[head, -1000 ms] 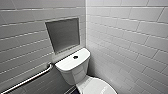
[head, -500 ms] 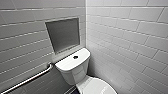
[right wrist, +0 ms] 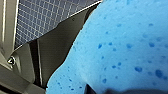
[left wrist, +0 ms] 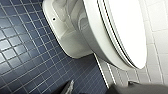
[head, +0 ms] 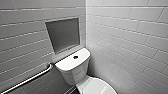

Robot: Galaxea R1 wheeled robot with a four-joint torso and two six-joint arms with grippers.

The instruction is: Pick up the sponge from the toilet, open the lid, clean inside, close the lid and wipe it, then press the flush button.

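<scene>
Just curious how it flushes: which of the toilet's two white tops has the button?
The rounded-rectangular tank top has a dark round button in its middle; the oval lid in front shows none.

Toilet (head: pixel 80 73) in the corner, grab rail (head: pixel 27 80) to its left, wall niche (head: pixel 63 35) behind it.

A small tiled toilet room, seen through my cameras.
I look down on a white glossy ceramic toilet (head: pixel 75 68) set in a corner, its white oval lid (head: pixel 96 86) down and a round dark flush button (head: pixel 75 57) on the tank top. Glossy white rectangular wall tiles (head: pixel 130 37) cover both walls. A grey square recess (head: pixel 63 33) sits above the tank, a long metal grab rail (head: pixel 27 80) runs along the left wall, and small dark blue square floor tiles (left wrist: pixel 22 50) surround the base.
</scene>
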